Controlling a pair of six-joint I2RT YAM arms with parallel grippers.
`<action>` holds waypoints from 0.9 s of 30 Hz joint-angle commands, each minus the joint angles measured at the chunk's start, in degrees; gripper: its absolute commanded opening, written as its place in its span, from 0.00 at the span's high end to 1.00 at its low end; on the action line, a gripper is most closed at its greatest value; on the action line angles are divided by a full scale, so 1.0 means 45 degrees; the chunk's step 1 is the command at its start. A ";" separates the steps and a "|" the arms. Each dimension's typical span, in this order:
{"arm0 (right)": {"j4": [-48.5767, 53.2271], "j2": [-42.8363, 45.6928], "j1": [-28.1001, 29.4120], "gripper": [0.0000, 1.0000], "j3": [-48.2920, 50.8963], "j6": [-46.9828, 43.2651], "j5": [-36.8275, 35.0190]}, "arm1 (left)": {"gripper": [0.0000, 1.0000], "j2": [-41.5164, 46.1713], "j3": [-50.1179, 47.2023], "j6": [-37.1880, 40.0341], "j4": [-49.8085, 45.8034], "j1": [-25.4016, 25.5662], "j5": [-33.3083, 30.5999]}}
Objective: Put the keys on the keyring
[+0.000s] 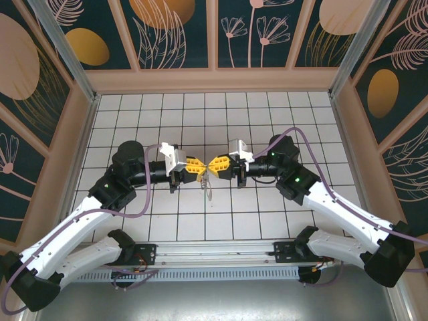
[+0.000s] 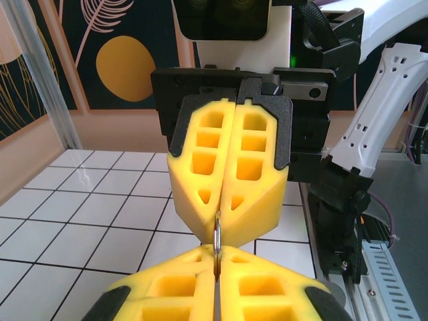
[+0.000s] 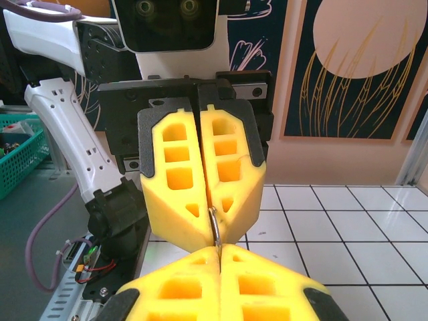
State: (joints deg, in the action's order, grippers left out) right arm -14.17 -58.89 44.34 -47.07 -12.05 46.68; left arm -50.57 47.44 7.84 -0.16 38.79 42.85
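My two grippers meet tip to tip over the middle of the tiled table. The left gripper (image 1: 200,167) and the right gripper (image 1: 215,165) are both shut on the keyring, a thin silvery ring seen edge-on. In the left wrist view the keyring (image 2: 217,231) runs from my left gripper (image 2: 216,257) up into the seam of the right gripper (image 2: 227,212). In the right wrist view the keyring (image 3: 215,226) bridges my right gripper (image 3: 219,253) and the left gripper (image 3: 210,217). A small silvery key (image 1: 206,189) shows just below the fingertips; whether it hangs or lies on the tiles is unclear.
The white tiled floor (image 1: 267,120) is walled by patterned panels (image 1: 180,33) at the back and sides. A metal rail (image 1: 221,257) with the arm bases runs along the near edge. A green basket (image 3: 17,157) sits off the table.
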 commanded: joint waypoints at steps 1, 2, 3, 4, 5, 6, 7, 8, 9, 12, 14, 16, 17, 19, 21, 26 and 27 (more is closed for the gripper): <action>-0.0146 -0.0110 -0.0009 1.00 -0.0224 -0.0132 0.0227 | 0.92 -0.0091 0.0259 -0.0171 0.0807 0.0090 0.0537; -0.0133 -0.0107 -0.0010 1.00 -0.0229 -0.0153 0.0212 | 0.92 -0.0091 0.0224 -0.0182 0.0846 0.0090 0.0549; -0.0097 -0.0130 -0.0009 1.00 -0.0243 -0.0170 0.0196 | 0.92 -0.0072 0.0186 -0.0198 0.0885 0.0084 0.0507; -0.0077 -0.0153 -0.0009 1.00 -0.0243 -0.0181 0.0197 | 0.93 -0.0053 0.0164 -0.0207 0.0896 0.0092 0.0469; -0.0025 -0.0163 -0.0009 1.00 -0.0260 -0.0211 0.0216 | 0.94 -0.0042 0.0162 -0.0201 0.0896 0.0094 0.0425; -0.0024 -0.0174 -0.0009 1.00 -0.0248 -0.0237 0.0231 | 0.96 -0.0034 0.0144 -0.0208 0.0898 0.0104 0.0384; -0.0030 -0.0191 -0.0009 1.00 -0.0229 -0.0247 0.0237 | 0.99 -0.0033 0.0132 -0.0209 0.0913 0.0097 0.0292; -0.0034 -0.0182 -0.0009 1.00 -0.0213 -0.0262 0.0265 | 1.00 -0.0018 0.0105 -0.0200 0.0915 0.0090 0.0164; -0.0034 -0.0226 0.0001 1.00 -0.0203 -0.0270 0.0289 | 1.00 0.0004 0.0074 -0.0208 0.0934 0.0092 0.0093; -0.0024 -0.0237 0.0011 1.00 -0.0132 -0.0292 0.0363 | 1.00 0.0041 0.0025 -0.0239 0.0947 0.0096 -0.0097; 0.0009 -0.0200 0.0025 1.00 -0.0083 -0.0413 0.0307 | 1.00 0.0114 -0.0043 -0.0280 0.0920 0.0089 -0.0301; 0.0006 -0.0153 0.0030 0.91 -0.0001 -0.0337 0.0092 | 1.00 0.0105 -0.0006 -0.0189 0.0471 0.0091 -0.0876; 0.0020 -0.0114 0.0030 0.79 0.0010 -0.0217 -0.0109 | 1.00 0.0077 0.0031 -0.0090 0.0074 0.0090 -0.1328; 0.0189 -0.0077 -0.0004 0.63 0.0010 -0.0071 -0.0559 | 1.00 0.0007 0.0034 -0.0010 -0.0670 0.0092 -0.2201; 0.0257 0.0018 -0.0141 0.43 0.0172 0.0274 -0.1366 | 1.00 0.0025 -0.0147 -0.0269 -0.1135 0.0073 -0.3085; 0.0054 0.0132 -0.1502 0.24 0.0674 0.2004 -0.2197 | 1.00 0.0825 -0.1347 -0.1946 -0.0670 -0.0027 -0.4778; 0.0110 -0.0032 -0.1973 0.21 0.0672 0.2547 -0.2181 | 1.00 0.0999 -0.1643 -0.2314 -0.0523 -0.0039 -0.5075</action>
State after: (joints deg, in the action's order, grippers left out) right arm -13.04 -59.07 39.13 -44.86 -6.87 39.72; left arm -48.69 42.78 3.27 -3.81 38.96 26.11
